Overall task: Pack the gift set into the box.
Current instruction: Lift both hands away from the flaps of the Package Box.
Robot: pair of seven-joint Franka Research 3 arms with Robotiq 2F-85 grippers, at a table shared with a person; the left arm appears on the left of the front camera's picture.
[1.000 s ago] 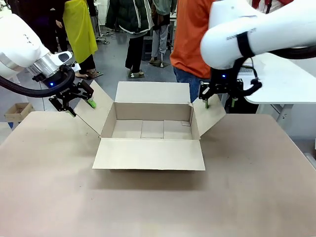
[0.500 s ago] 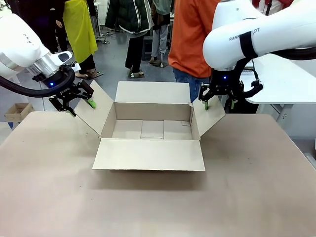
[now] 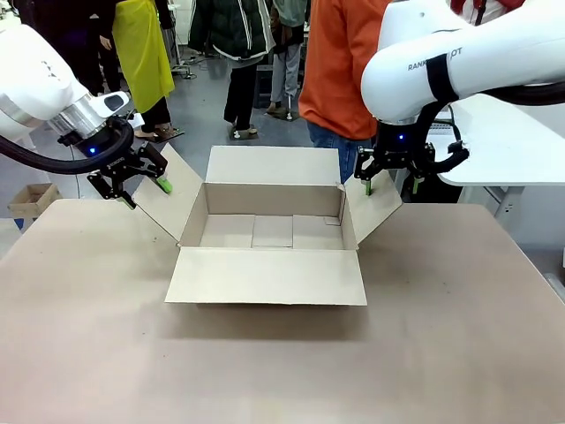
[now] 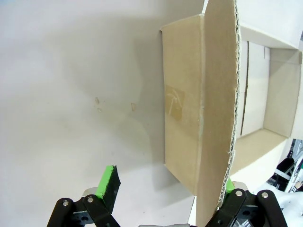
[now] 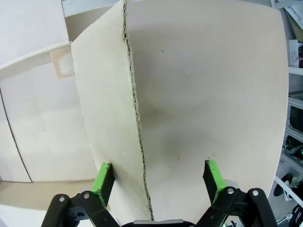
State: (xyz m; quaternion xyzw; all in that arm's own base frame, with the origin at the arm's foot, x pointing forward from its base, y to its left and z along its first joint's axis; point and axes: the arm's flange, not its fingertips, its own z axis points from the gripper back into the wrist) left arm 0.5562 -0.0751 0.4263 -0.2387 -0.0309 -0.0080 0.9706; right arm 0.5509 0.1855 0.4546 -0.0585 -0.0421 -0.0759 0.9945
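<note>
Front view: open box (image 3: 272, 199), a hand at each side flap

The box sits mid-surface (image 3: 282, 362) with its four flaps spread. The left hand (image 3: 148, 193) tilts inward, fingers apart astride the left flap (image 3: 168, 199). The right hand (image 3: 392, 187) points down, fingers likewise parted around the right flap (image 3: 378, 208), clamping nothing.

The upper link of the right arm (image 3: 459, 62) is drawn back a little toward the picture's right and is raised slightly. More of the lettering (image 3: 433, 64) printed on it is turned into sight than a second ago. Behind the box (image 3: 269, 230), the person (image 3: 340, 71) in the orange top is shifted a little to the left. More of the orange torso and sleeve is uncovered beside the arm.
</note>
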